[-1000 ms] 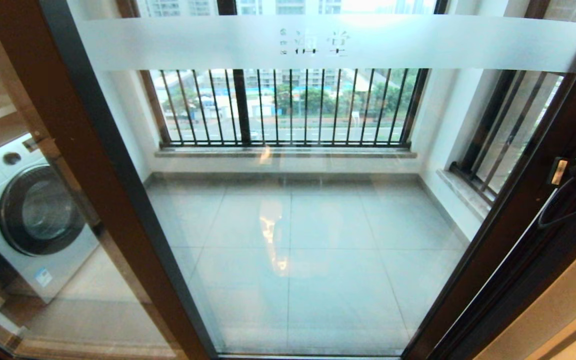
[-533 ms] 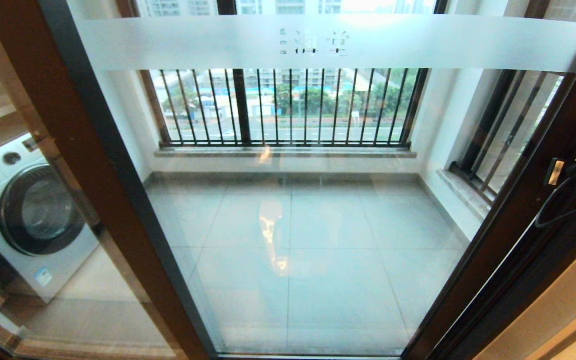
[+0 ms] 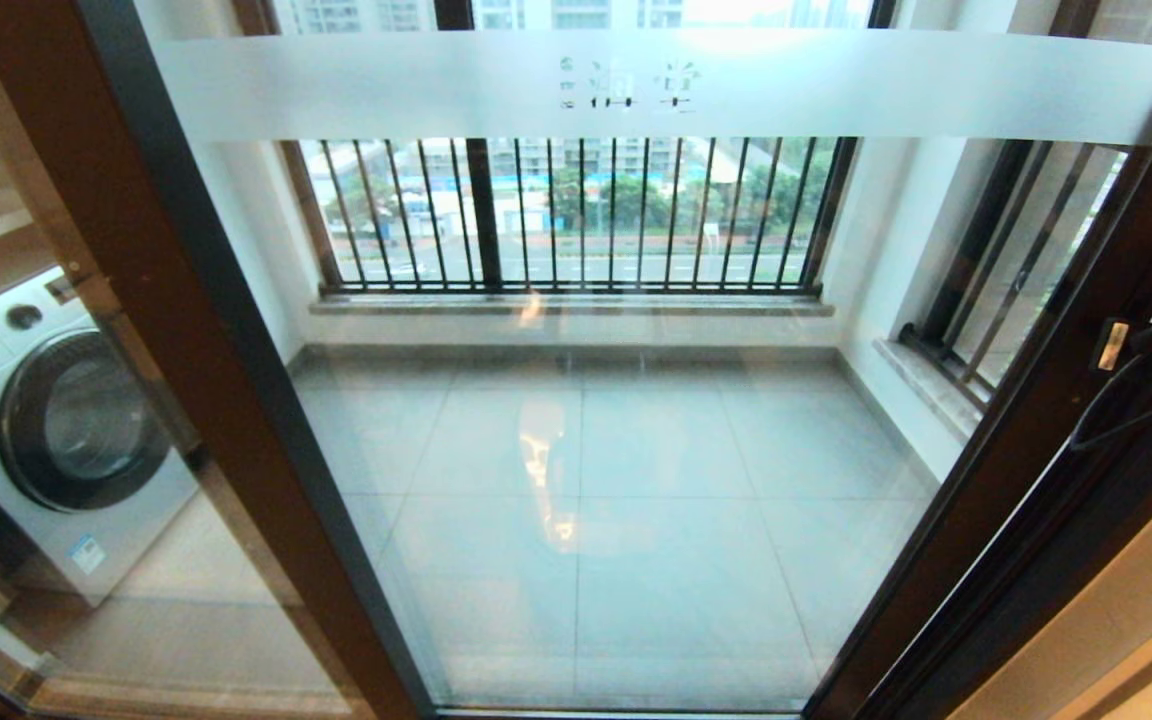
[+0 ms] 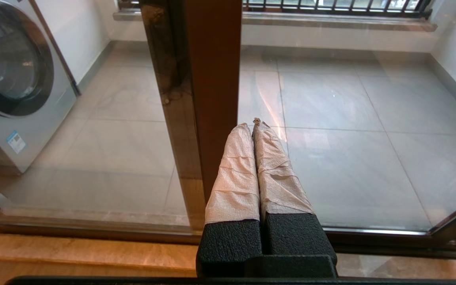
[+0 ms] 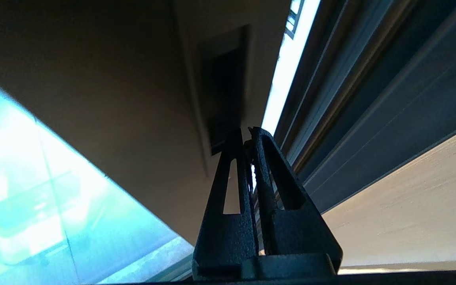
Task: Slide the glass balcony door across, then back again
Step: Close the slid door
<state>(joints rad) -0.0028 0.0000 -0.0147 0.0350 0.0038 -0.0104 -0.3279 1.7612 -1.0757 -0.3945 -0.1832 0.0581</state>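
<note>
The glass balcony door (image 3: 596,400) nearly fills the opening, its frosted band (image 3: 636,85) across the top and its right-hand stile (image 3: 1026,420) a narrow gap away from the jamb, so the door is already slightly open; behind it lie the tiled balcony floor (image 3: 636,520) and the black-barred window (image 3: 576,215), with a washing machine (image 3: 56,430) beyond the neighbouring panel on the left; the right claw (image 5: 248,134), fingers pressed together, points its tips at the dark handle slot (image 5: 224,91) in the stile; seating those tips squarely in the recess before pushing sideways along the track should stop them skidding off; the left claw (image 4: 253,124), also closed and holding nothing, hangs parked low before the left stile (image 4: 208,79).
</note>
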